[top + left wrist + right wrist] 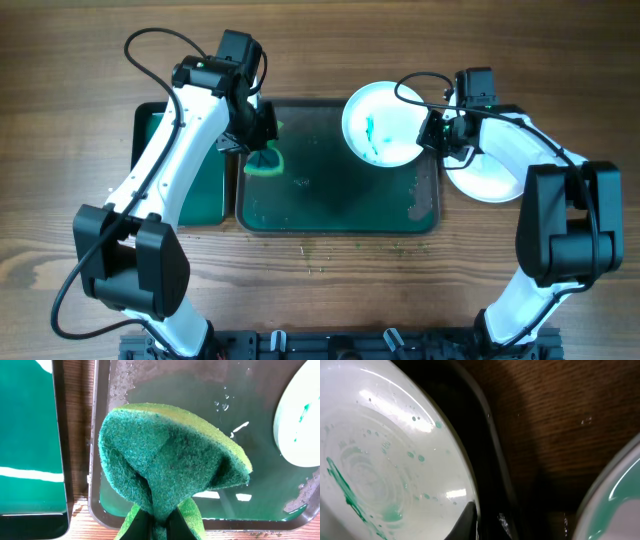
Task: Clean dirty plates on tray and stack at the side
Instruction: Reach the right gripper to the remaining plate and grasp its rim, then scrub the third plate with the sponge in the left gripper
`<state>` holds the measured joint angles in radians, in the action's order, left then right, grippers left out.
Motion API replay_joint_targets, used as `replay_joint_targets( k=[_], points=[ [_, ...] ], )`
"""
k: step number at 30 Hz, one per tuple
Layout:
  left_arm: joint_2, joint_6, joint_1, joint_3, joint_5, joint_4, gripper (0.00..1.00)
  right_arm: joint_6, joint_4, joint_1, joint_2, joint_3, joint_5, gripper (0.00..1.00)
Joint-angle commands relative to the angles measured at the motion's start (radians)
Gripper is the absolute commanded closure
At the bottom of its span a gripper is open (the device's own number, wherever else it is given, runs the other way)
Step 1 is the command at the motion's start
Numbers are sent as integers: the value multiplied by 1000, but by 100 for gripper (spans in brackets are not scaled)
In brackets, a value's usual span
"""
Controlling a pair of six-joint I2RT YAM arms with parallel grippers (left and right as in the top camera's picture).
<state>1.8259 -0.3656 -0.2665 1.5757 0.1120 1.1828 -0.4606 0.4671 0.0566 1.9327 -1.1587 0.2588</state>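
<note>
Holding a green sponge (266,160) pinched tight, the left end effector (258,142) hangs over the left end of the tray (330,215); the smeared plate (385,125) lies to its right, at the tray's far corner, rim clamped by the right end effector (437,132).

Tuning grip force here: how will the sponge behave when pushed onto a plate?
Likely soft: the sponge creases where the left tool pinches it. Probably light, since that edge pinch alone holds it up. It may drip, given the wet tray.
</note>
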Motion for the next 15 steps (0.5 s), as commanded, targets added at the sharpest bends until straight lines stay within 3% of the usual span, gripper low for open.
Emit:
replay_joint_targets(
  k=[1,7,15],
  points=[
    [-8,-17,-5,6,-13,-15,96,10,44,16,5,2,13,96],
    [-8,-17,-5,6,-13,-24,96,12,159,124,-56,2,12,96],
    [-8,-17,-5,6,-13,-23,96,-18,184,262,-66,2,11,96]
  ],
)
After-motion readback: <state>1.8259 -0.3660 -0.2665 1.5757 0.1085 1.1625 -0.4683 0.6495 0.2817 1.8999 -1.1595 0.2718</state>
